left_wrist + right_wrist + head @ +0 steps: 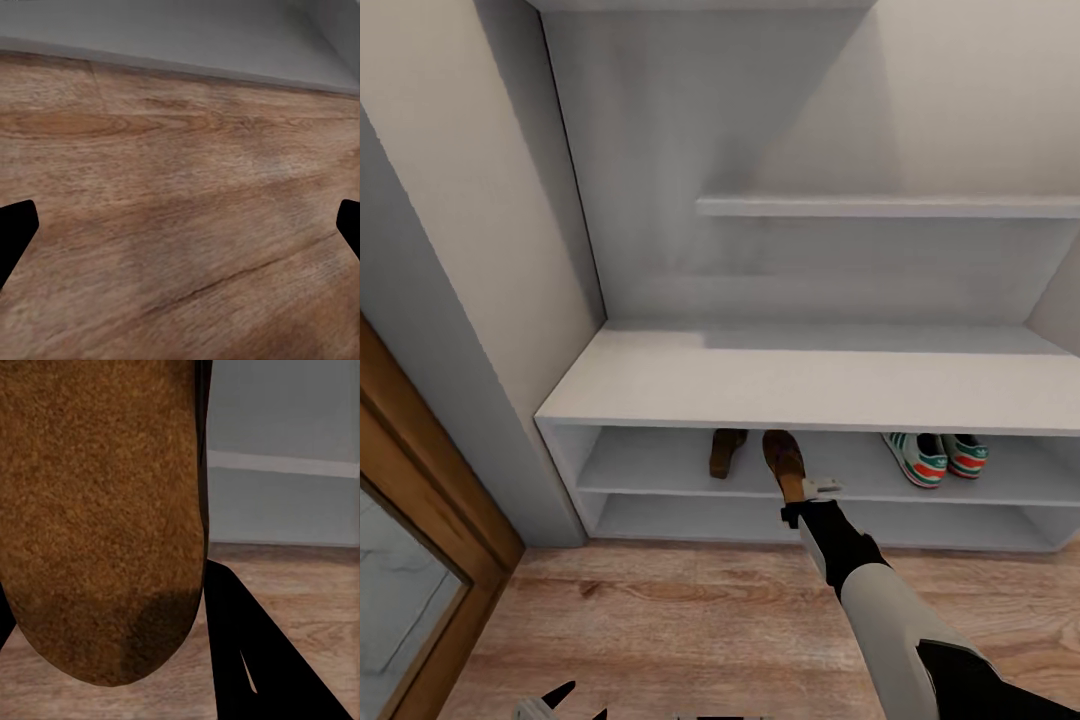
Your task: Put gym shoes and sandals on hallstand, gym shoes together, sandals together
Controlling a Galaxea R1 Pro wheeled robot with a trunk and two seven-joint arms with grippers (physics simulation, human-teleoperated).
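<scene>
Two gym shoes [935,457] sit side by side on the hallstand [800,385] upper shelf at right, head view; one sandal [726,451] lies left, and your right gripper [798,487] clamps the 2nd sandal [784,463] at the shelf edge. L wrist: left gripper [180,232] fingers spread wide over corridor floor [180,187]. R wrist: sandal's sole up close btwn fingers [255,660].

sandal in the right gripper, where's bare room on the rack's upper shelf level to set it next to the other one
The held sandal in the right gripper sits just right of the placed sandal. The bare stretch lies between that sandal and the gym shoes. A narrower bare patch lies between the placed sandal and the hallstand's left wall. The right end by the gym shoes is crowded.
</scene>
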